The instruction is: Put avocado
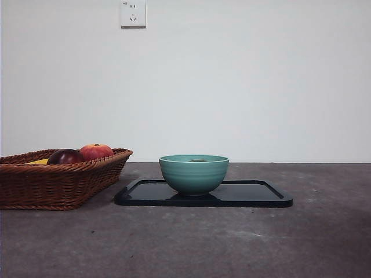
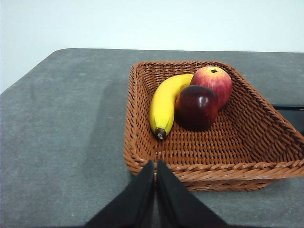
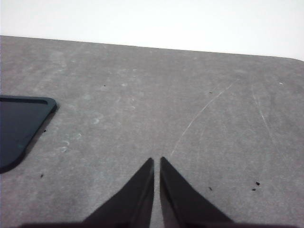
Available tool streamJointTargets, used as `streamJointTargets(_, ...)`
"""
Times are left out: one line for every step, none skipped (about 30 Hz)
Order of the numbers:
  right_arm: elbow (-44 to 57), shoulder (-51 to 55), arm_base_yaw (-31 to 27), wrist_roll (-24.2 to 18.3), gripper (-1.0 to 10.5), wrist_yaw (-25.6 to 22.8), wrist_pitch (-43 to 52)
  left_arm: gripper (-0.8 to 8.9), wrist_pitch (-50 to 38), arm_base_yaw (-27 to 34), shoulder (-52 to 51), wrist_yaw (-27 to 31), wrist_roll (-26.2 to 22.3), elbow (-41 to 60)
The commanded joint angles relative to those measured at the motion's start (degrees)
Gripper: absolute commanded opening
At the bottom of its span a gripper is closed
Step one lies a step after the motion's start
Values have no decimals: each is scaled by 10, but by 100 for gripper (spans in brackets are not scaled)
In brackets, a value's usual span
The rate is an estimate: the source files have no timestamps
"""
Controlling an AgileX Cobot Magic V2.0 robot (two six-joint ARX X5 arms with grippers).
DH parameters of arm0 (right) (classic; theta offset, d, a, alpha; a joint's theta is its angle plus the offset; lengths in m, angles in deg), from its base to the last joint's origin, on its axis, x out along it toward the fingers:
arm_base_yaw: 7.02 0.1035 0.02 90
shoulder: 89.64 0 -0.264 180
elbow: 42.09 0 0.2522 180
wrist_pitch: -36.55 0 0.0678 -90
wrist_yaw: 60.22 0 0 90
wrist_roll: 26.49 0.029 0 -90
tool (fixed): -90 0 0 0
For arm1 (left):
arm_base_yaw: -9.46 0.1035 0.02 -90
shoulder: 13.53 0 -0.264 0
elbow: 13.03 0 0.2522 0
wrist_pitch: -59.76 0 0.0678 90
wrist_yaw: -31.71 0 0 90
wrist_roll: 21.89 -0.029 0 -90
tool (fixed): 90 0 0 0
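Note:
A teal bowl (image 1: 193,174) stands on a black tray (image 1: 255,194) at the table's middle. A thin sliver of a dark green thing (image 1: 198,160), probably the avocado, shows just over the bowl's rim; the rest is hidden inside. My left gripper (image 2: 155,164) is shut and empty, held in front of the wicker basket's near wall (image 2: 213,171). My right gripper (image 3: 156,161) is shut and empty over bare table, to the side of the tray's corner (image 3: 19,123). Neither gripper shows in the front view.
The wicker basket (image 1: 55,182) stands left of the tray. It holds a yellow banana (image 2: 164,104), a dark red-purple fruit (image 2: 197,107) and an orange-red fruit (image 2: 213,80). A white wall with a socket (image 1: 133,13) is behind the table.

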Motion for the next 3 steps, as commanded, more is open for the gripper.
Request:
streamJointTargets(4, 2, -1, 7, 17, -1, 5, 7, 4, 1, -1, 3, 1, 12)
streamJointTargets(4, 2, -1, 7, 17, -1, 5, 7, 4, 1, -1, 3, 1, 12)
streamJointTargets(4, 2, -1, 7, 17, -1, 5, 6, 4, 1, -1, 3, 1, 12)
